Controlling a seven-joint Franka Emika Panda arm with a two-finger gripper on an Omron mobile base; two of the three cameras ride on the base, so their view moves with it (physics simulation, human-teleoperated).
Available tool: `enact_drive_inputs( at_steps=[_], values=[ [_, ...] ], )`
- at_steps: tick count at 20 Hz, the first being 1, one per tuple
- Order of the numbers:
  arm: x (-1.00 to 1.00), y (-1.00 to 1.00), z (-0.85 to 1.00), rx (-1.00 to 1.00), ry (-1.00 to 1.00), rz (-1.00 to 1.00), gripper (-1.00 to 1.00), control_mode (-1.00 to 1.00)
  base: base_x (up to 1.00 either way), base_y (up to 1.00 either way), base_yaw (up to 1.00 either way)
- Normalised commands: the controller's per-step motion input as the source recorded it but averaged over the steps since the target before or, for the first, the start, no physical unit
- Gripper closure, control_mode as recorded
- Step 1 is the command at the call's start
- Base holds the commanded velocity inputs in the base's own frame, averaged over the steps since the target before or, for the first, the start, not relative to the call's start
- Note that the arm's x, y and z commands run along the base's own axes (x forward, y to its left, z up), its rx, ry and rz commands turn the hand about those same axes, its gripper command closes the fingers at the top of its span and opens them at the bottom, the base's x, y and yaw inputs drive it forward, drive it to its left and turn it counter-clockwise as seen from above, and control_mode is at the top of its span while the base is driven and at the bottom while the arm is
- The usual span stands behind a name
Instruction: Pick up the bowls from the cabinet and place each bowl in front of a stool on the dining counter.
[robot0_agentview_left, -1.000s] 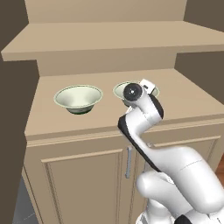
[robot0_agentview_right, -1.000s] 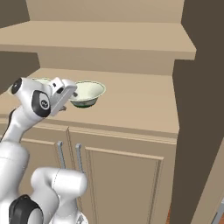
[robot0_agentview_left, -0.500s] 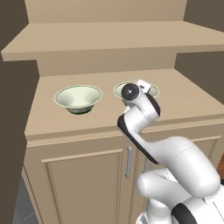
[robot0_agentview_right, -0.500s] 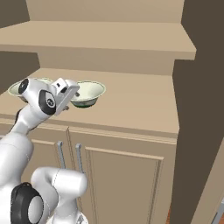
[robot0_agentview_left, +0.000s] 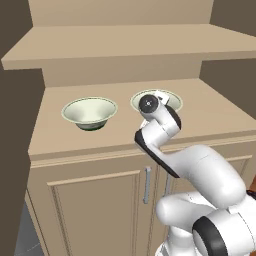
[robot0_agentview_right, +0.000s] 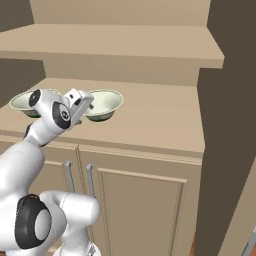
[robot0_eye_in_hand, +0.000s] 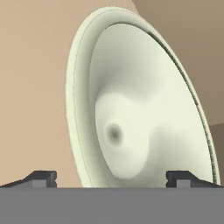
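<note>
2 dark fingertips (robot0_eye_in_hand: 41, 178) stand wide apart at the bottom of the hand view, so the hand (robot0_eye_in_hand: 111, 179) is fully open and grips nothing. Just past them lies the right bowl (robot0_eye_in_hand: 140, 109), pale cream-green inside (its rim reaches across the gap between the tips; whether they touch it, I cannot tell). From the left base view the hand (robot0_agentview_left: 159, 98) hovers at that bowl's (robot0_agentview_left: 172, 100) near edge on the cabinet (robot0_agentview_left: 100, 195) surface. The left bowl (robot0_agentview_left: 90, 112) sits apart from it on the same surface, upright and untouched. Farther back, a shelf (robot0_agentview_left: 130, 47) overhangs the niche.
</note>
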Motion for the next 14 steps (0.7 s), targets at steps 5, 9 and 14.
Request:
enact_drive_inputs(
  at_steps=[5, 9, 14],
  values=[
    [0.06, 0.00, 0.00, 0.00, 0.00, 0.02, 1.00, -1.00, 0.00, 0.00, 0.00],
    [0.05, 0.00, 0.00, 0.00, 0.00, 0.02, 1.00, -1.00, 0.00, 0.00, 0.00],
    [0.01, 0.00, 0.00, 0.00, 0.00, 0.01, 1.00, -1.00, 0.00, 0.00, 0.00]
  ],
)
